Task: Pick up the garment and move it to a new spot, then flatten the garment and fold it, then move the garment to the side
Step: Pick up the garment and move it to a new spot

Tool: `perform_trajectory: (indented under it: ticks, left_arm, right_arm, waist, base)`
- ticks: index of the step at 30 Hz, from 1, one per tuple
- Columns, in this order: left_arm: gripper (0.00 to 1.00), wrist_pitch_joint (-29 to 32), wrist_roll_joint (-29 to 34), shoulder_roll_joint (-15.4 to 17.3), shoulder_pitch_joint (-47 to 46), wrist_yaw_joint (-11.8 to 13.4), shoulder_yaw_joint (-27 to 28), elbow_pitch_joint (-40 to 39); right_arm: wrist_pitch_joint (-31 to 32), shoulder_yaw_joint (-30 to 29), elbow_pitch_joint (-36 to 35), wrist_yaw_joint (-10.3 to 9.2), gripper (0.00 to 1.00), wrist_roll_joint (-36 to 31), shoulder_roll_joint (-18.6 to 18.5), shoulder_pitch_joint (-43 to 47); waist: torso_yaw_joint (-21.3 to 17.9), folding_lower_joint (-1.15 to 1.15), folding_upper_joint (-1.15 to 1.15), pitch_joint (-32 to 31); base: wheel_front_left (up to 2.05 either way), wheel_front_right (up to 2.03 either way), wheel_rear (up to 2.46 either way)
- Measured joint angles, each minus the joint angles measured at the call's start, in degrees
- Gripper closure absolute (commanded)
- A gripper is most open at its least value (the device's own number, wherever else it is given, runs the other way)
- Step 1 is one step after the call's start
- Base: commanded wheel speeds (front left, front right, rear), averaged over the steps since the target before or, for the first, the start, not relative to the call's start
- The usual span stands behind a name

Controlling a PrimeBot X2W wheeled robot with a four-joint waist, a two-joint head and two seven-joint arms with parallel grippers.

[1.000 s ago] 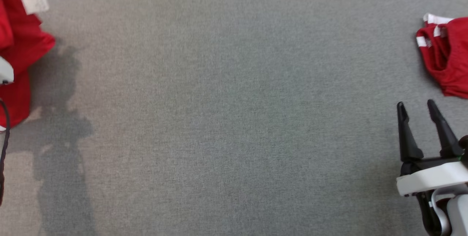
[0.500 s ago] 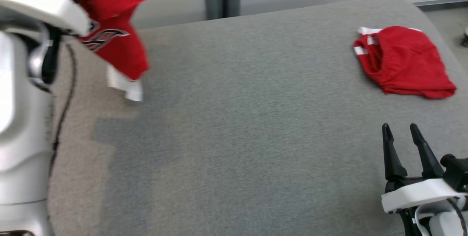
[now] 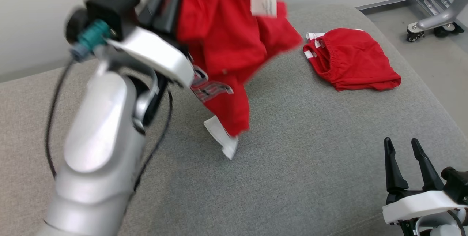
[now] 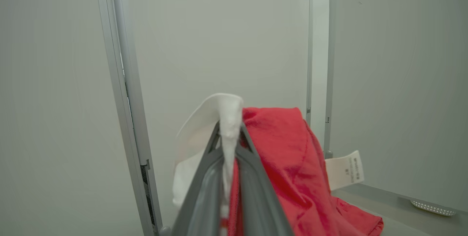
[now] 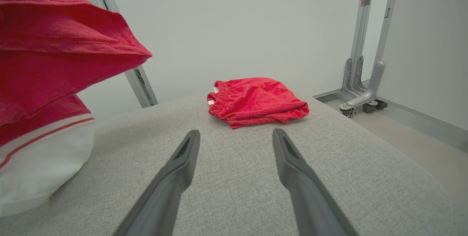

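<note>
Our left gripper [image 4: 229,137] is blurred and cut off at the head view's top; the wrist view shows it pinched on white trim of the red garment [image 3: 223,38], hanging over the grey cushion [image 3: 292,163]. Whether its lowest cuff touches, we cannot tell. Our right gripper [image 3: 401,144] stands spread, empty. Red shorts [image 3: 351,60] lie beyond, near a wheeled stand [image 3: 435,12].
</note>
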Motion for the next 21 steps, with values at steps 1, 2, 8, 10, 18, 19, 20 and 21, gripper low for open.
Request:
perform_trajectory:
  ticks: [1, 2, 8, 10, 18, 19, 20, 21]
  left_arm:
    - [1.00, -0.18, -0.43, -0.32, 1.28, 0.34, -0.57, 0.07]
    - [1.00, -0.34, -0.62, -0.49, 2.76, 0.47, -1.27, 0.32]
    - [1.00, -2.70, -2.94, -1.22, 13.41, 2.30, -2.64, 3.09]
    - [1.00, -3.91, -3.45, -0.96, 17.09, 2.91, -2.34, 4.58]
    - [0.00, -8.67, -3.26, 1.25, 25.71, 4.30, -2.01, 12.68]
    - [0.00, -9.45, -3.26, 1.25, 25.71, 4.24, -2.12, 13.55]
    - [0.00, -10.01, -3.02, 1.34, 25.71, 4.05, -2.31, 14.30]
    - [0.00, -10.80, -3.14, 1.23, 25.70, 4.03, -2.13, 14.69]
  right_arm:
    - [0.00, -0.15, 0.04, 0.01, 0.00, -0.01, 0.04, 0.17]
    - [0.01, -0.26, 0.13, 0.00, 0.00, -0.02, 0.11, 0.21]
    - [0.00, 0.01, 0.51, 0.00, 0.00, -0.18, 0.52, 0.20]
    - [0.01, 0.37, 0.70, 0.01, 0.00, -0.18, 0.58, 0.15]
    - [0.00, 1.10, 1.42, 0.01, 0.00, -0.13, 0.44, -0.34]
    - [0.00, 1.36, 1.48, 0.01, 0.00, -0.09, 0.46, -0.50]
    - [0.01, 1.52, 1.52, 0.01, 0.00, -0.07, 0.49, -0.58]
    - [0.00, 1.56, 1.52, 0.01, 0.00, -0.07, 0.51, -0.59]
  waist:
    - [0.05, 0.00, 0.00, 0.03]
    - [0.15, 0.00, 0.00, 0.05]
    - [1.09, 0.00, 0.00, 0.13]
    - [1.40, 0.00, 0.00, 0.15]
    - [3.29, 0.00, 0.00, 0.23]
    - [3.56, 0.00, 0.00, 0.15]
    - [3.83, 0.00, 0.00, 0.00]
    - [4.13, 0.00, 0.00, -0.21]
  base:
    - [0.00, 0.00, 0.00]
    - [0.00, 0.00, 0.00]
    - [0.00, 0.00, 0.00]
    - [0.00, 0.00, 0.00]
    - [0.00, 0.00, 0.00]
    - [0.00, 0.00, 0.00]
    - [0.00, 0.00, 0.00]
    - [0.00, 0.00, 0.00]
